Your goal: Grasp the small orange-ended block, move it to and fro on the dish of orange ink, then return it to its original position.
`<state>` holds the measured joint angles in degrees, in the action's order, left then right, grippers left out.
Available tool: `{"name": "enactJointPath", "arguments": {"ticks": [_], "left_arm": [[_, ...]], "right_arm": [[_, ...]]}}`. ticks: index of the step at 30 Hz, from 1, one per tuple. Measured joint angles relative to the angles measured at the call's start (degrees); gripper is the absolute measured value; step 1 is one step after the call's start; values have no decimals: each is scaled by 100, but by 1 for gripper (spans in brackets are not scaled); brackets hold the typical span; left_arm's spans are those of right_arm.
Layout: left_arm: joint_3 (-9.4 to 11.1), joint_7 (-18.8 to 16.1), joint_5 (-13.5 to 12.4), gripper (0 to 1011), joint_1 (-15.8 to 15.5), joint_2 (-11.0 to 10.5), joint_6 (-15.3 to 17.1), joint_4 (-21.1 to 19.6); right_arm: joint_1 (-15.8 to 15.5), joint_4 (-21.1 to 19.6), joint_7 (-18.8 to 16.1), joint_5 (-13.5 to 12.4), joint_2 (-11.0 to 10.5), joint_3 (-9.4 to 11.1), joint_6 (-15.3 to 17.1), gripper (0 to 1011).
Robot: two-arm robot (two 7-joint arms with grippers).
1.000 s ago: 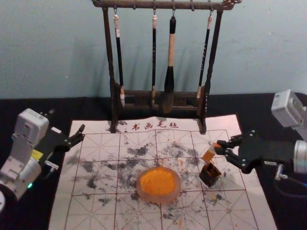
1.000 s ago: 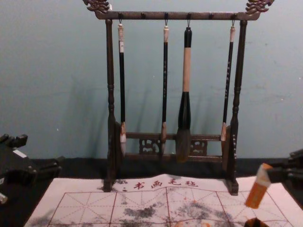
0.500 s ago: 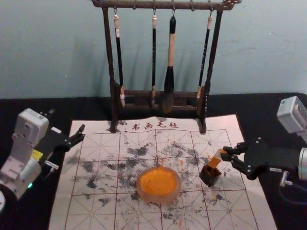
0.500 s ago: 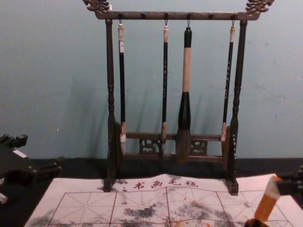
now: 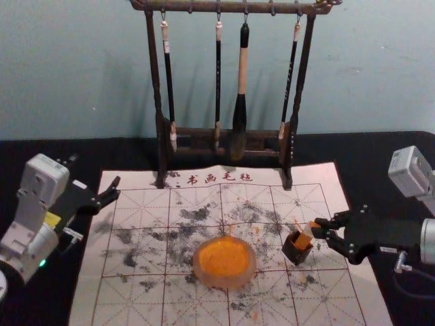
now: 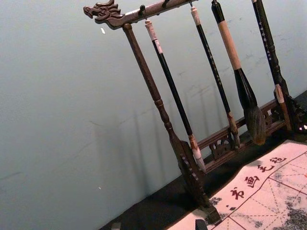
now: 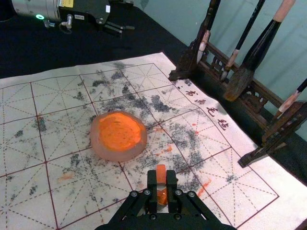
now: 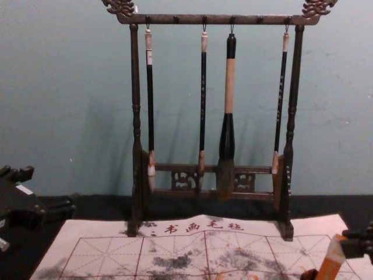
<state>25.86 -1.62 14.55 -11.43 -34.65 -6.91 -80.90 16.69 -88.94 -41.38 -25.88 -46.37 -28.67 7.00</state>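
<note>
Block [image 5: 304, 238], tilted, is pinched between the jaws of the right gripper [image 5: 317, 229], centre right, lower end at the dark box [image 5: 296, 252]; dish [image 5: 225, 278] lies lower centre; left gripper [image 5: 95, 172], parked left, gapes wide.

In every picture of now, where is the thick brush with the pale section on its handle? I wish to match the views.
Head view: upper half, third brush from the left on the rack.
Chest view: just right of centre.
Left wrist view: between two thin brushes, here.
Right wrist view: beyond the ink dish, here.
Shared landmark: the row of characters on the mat.
</note>
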Motion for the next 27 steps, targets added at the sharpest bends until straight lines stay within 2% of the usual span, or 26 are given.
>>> {"name": "enactJointPath", "arguments": {"ticks": [12, 27], "left_arm": [[0, 0, 0, 1001, 0, 0, 0, 0], [0, 0, 0, 1001, 0, 0, 0, 1]], "right_arm": [[26, 151, -36, 8, 78, -59, 40, 84], [222, 501, -76, 152, 268, -219, 128, 84]]}}
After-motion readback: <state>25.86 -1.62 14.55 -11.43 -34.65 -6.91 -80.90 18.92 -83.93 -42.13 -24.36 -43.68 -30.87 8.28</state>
